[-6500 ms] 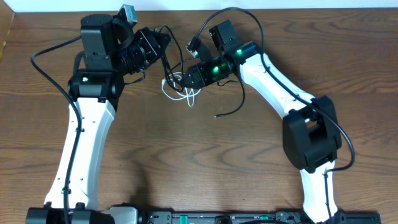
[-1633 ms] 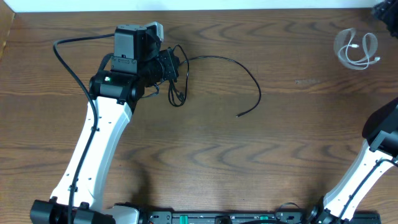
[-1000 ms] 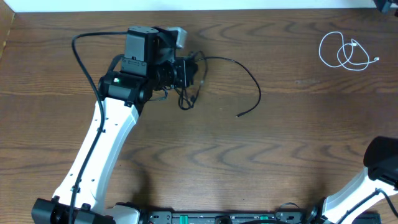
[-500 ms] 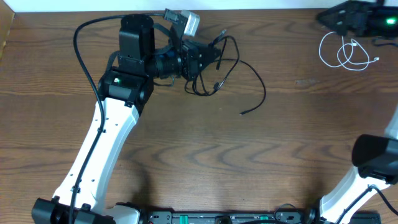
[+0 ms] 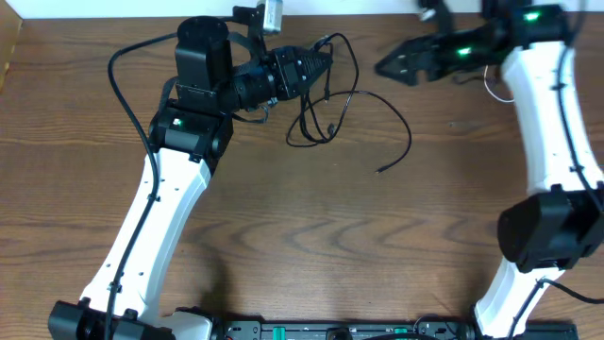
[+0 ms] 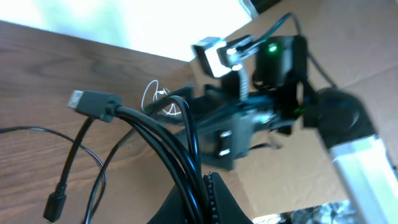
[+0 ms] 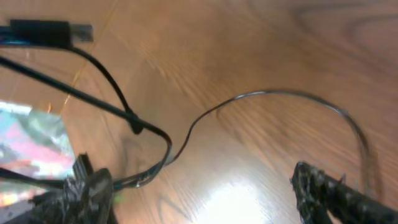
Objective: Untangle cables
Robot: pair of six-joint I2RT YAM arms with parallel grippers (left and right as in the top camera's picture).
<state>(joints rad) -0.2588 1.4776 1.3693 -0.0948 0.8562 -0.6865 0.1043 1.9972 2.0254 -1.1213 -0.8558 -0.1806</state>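
Note:
My left gripper [image 5: 319, 64] is shut on the two black cables [image 5: 323, 111] and holds them above the table at the back. Their loops hang below it, and one long end [image 5: 381, 170] trails to the right. In the left wrist view the black cables [image 6: 158, 127] run up out of the shut jaws [image 6: 202, 190] to a USB plug [image 6: 93, 103]. My right gripper [image 5: 385, 68] is open and empty, just right of the black cables [image 7: 273, 94]; its jaws [image 7: 205, 193] are spread wide. The white cable [image 6: 158, 98] lies behind the right arm; a sliver of it [image 5: 491, 87] shows overhead.
A thick black robot wire [image 5: 127, 61] loops off the left arm. The right arm [image 5: 543, 113] spans the back right of the wooden table [image 5: 311, 246]. The table's far edge [image 5: 94, 17] meets a white wall.
My left gripper has lifted the black cables and pointed right. My right arm has swung in from the far right toward them and now covers most of the white cable.

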